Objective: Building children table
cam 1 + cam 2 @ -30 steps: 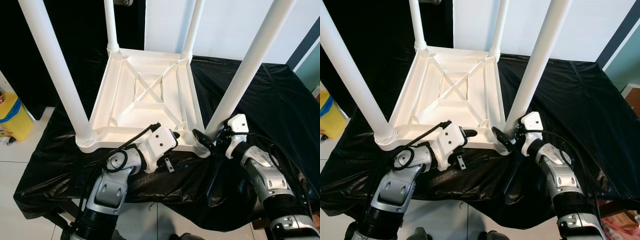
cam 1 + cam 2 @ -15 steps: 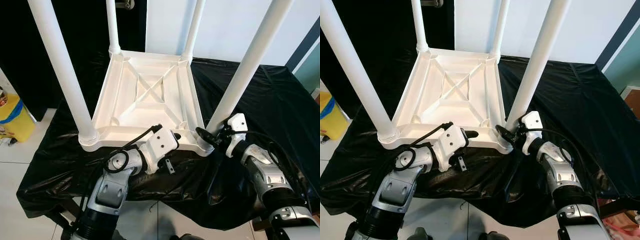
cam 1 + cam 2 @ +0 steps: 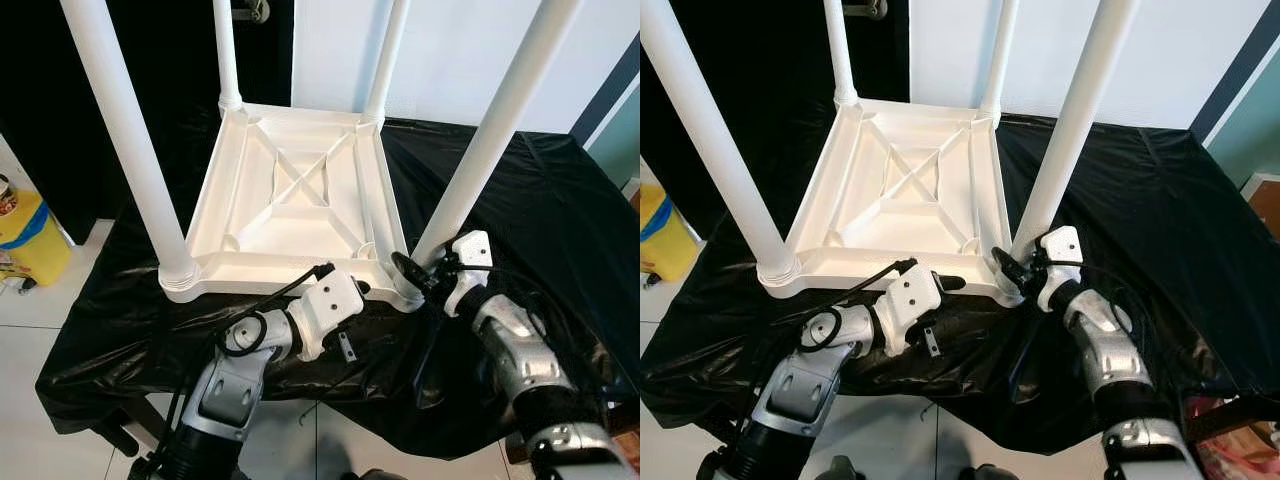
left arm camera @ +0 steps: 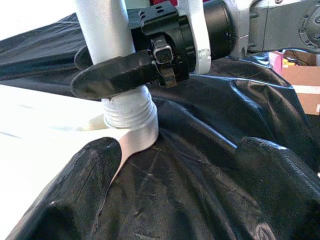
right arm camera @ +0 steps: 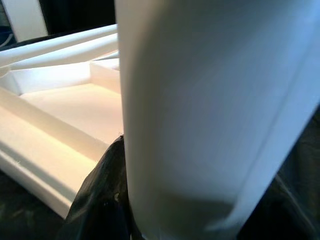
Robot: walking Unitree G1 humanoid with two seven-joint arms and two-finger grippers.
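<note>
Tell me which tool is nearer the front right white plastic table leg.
Right. The right tool grips the front right white plastic table leg at its base; the left tool sits beside that corner, not touching the leg.

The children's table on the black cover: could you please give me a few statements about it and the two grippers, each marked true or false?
1. The white table lies upside down with four legs pointing up. True.
2. The right gripper is at the near right leg, close to its base. True.
3. The left gripper grips the near left leg. False: it sits at the table's near edge, apart from that leg.
4. The table rests on a bare wooden floor. False: it rests on a black cover.
5. A yellow container stands on the floor to the robot's left. True.
</note>
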